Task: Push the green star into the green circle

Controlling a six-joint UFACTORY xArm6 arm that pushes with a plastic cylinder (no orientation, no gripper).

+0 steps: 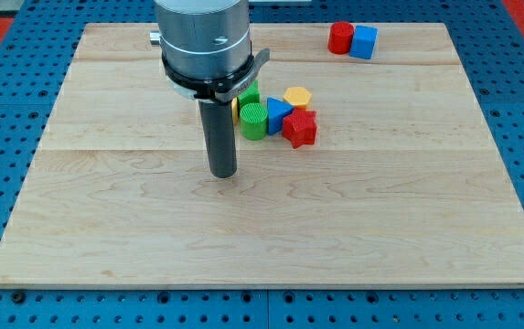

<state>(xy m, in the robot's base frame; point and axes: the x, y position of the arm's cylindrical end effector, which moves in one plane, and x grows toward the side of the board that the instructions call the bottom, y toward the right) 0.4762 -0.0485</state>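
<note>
The green star (249,95) is mostly hidden behind the arm, touching the green circle (253,120), just up-right of my tip (222,174); no gripper exists. Circle behind the star first, then nudge gently.

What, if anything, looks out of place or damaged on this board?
Nothing stands out. Blocks sit upright: a cluster with the green circle beside my tip, green star mostly hidden behind the arm, and two blocks at the view's top.
</note>
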